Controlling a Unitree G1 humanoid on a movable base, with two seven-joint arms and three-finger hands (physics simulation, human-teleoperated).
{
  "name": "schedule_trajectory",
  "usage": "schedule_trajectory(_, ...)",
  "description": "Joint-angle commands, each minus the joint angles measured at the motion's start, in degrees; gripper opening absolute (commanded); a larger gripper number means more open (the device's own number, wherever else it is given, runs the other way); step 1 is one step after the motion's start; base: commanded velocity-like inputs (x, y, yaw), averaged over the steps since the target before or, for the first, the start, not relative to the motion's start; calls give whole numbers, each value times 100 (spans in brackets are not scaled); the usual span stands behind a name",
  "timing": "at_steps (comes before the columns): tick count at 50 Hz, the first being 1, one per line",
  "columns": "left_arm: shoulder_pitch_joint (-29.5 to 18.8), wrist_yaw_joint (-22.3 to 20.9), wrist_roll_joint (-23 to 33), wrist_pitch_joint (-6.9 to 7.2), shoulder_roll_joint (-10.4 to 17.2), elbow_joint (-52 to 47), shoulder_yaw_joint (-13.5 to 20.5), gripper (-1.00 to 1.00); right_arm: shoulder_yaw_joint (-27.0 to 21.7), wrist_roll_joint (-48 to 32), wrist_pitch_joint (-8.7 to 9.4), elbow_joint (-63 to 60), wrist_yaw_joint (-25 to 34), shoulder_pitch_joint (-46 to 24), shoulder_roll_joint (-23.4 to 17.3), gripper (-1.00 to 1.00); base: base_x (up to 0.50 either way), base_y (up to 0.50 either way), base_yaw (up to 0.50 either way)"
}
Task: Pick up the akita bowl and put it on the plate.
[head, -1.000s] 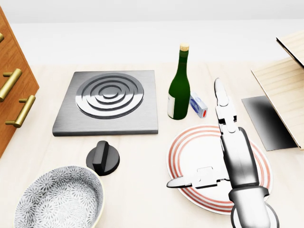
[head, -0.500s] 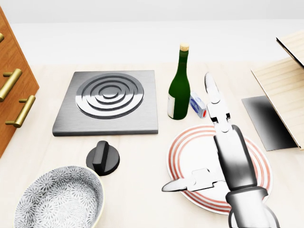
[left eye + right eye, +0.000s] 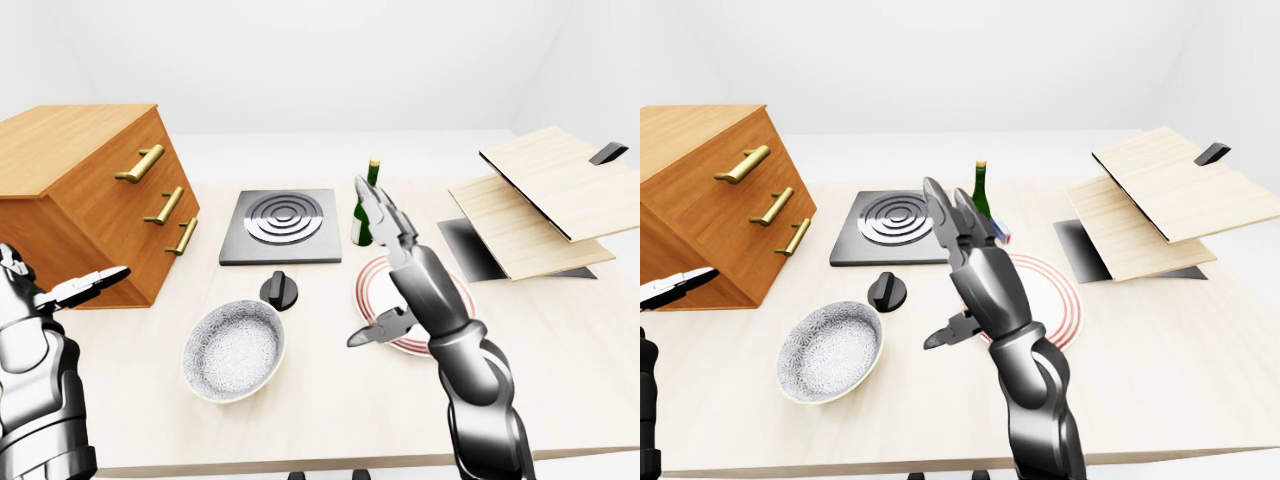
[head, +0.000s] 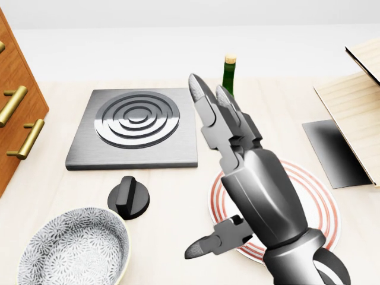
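Your right robot hand [image 4: 255,184] has swung left across the head view in the last second. It was over the middle of the plate [image 4: 325,205]; now it's over the plate's left rim, fingertips up-frame at the burner plate's [image 4: 136,124] right edge. Fingers splayed wide, thumb out left, nothing held.

Reads as the reach toward the akita bowl [image 4: 74,249], not there yet. The bowl sits on the desk [image 4: 172,190] at lower left, well apart from hand and plate, just below the black knob [image 4: 129,199].

Head view crops the bowl's lower rim. The hand hides most of the wine bottle [image 4: 228,71] and the plate's middle.

Left robot hand [image 3: 50,295] is at the left edge of the left-eye view, fingers apart, empty, partly cropped.
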Motion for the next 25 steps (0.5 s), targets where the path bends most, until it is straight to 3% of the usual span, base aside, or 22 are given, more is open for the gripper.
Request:
schedule_trajectory(1,-15,1,-7,58,6,-47,8,100,332,-754,0,-401,717,-60,127,100,0,0,0)
schedule_trajectory(9,-37,4,-15,8,14,25,-8,100,635,-1161,0,-571,1184,108,172,100,0,0,0)
schedule_trajectory(11,11,15,-35,155,18,-160,20,100,738,-1303,0,-613,1377,148,138,100,0,0,0)
schedule_trajectory(14,-25,-2,-3,24,6,-7,13,100,881,-1522,0,-674,1628,230,172,100,0,0,0)
schedule_trajectory(18,-22,0,-11,22,7,-7,8,100,998,-1845,0,-820,1989,198,267,100,0,0,0)
schedule_trajectory(22,10,-2,-26,104,9,-110,33,100,1044,-2096,0,-919,1989,151,304,100,0,0,0)
schedule_trajectory(25,-1,-1,-13,58,4,-61,23,100,1084,-2228,0,-988,1989,136,364,100,0,0,0)
